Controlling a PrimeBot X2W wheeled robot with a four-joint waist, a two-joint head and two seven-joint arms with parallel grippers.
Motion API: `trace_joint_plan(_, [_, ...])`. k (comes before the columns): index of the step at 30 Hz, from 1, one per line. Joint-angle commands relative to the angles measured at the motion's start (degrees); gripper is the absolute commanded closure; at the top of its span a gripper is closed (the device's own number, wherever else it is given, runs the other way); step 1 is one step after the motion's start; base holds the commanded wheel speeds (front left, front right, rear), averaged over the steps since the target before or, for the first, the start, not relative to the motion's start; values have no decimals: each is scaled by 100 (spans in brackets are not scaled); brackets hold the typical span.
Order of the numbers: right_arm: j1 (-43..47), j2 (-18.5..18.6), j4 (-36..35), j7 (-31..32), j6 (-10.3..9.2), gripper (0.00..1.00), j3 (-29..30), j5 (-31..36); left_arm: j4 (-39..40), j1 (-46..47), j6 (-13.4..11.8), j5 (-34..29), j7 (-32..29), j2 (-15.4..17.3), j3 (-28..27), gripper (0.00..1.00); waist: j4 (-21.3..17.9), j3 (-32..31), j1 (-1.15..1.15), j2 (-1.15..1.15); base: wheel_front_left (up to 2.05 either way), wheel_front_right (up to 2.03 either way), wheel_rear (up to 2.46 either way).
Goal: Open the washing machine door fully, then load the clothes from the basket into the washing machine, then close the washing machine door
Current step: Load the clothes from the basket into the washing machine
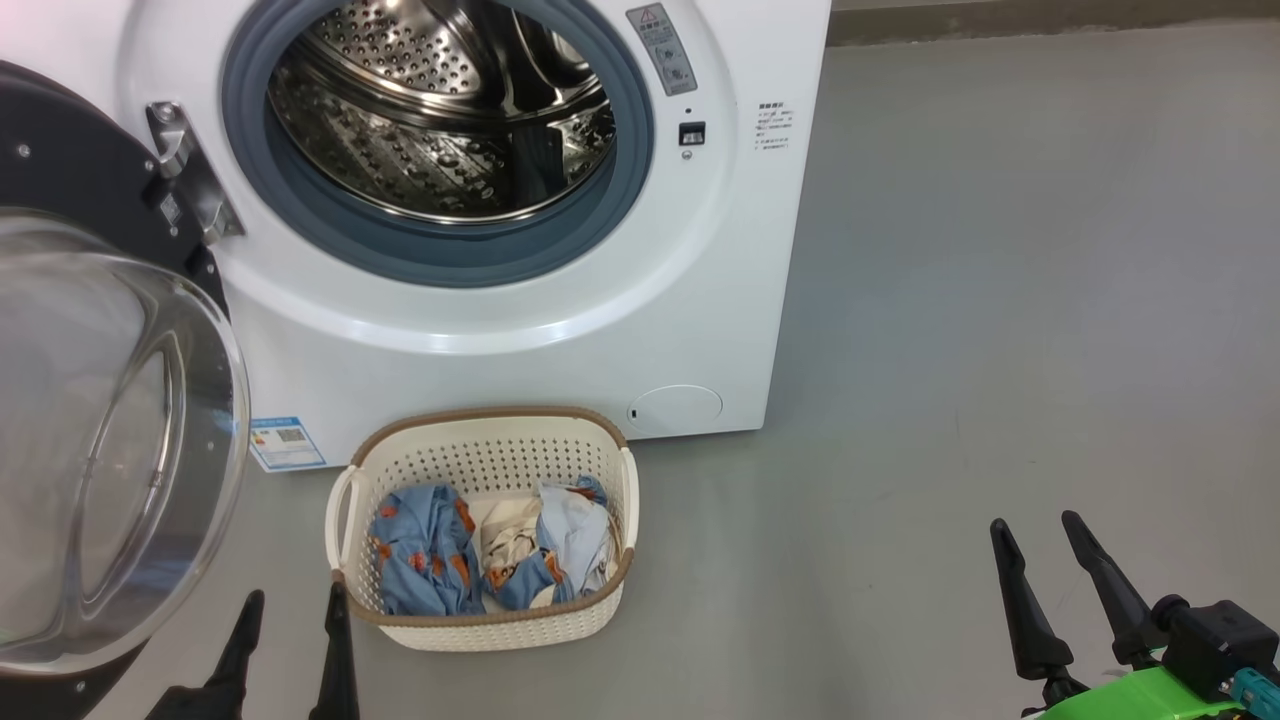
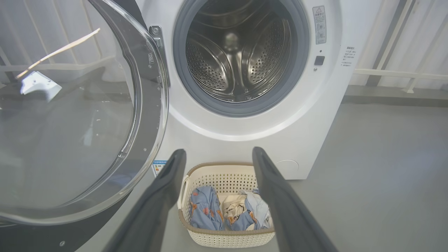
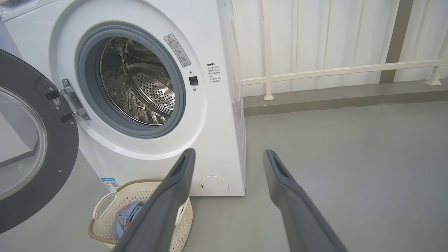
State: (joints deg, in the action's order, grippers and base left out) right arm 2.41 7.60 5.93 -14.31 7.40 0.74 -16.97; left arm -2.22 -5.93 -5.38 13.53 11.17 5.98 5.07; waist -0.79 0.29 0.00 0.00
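— Door?
— Door (image 1: 110,450) stands swung wide on its hinge at my left, glass bowl bulging toward me. Washer (image 1: 700,300) mouth is open, steel drum (image 1: 440,110) in plain sight.
— Clothes?
— Clothes (image 1: 430,550) lie bunched in the basket (image 1: 480,450): blue with orange print, pale blue, cream. Basket sits on the floor (image 1: 1000,300), just before the washer, under the opening.
— Tools?
— My left tool (image 1: 296,600) is released, fingers apart, between door and basket. My right tool (image 1: 1034,522) is released too, well off right, over floor.
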Motion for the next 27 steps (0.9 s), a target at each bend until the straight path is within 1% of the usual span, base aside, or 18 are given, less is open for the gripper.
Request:
trace_joint_plan(1, [-24, 77, -129, -63, 9, 0, -136, 21, 116, 181, -62, 36, 73, 85, -178, 0, 17, 28, 0, 0, 0, 0, 0])
trace_joint_plan(9, [-63, 80, -144, -64, 9, 0, -129, 10, 52, 242, -152, 58, 63, 109, -216, 0, 58, 142, 0, 0, 6, -6, 0])
trace_joint_plan(14, [-88, 93, -155, -65, 9, 0, -133, 4, 20, 293, -181, 88, 80, 126, -239, 0, 88, 187, 0, 0, 71, -71, 0])
trace_joint_plan(18, [-107, 110, -153, -65, 9, 0, -131, 0, 5, 344, -207, 111, 117, 125, -246, 0, 131, 225, 0, 0, 136, -136, 0])
trace_joint_plan(27, [-159, 124, -149, -66, 9, 0, -131, -20, 28, 412, -247, 132, 238, 97, -259, 0, 180, 317, 0, 0, 195, -195, 0])
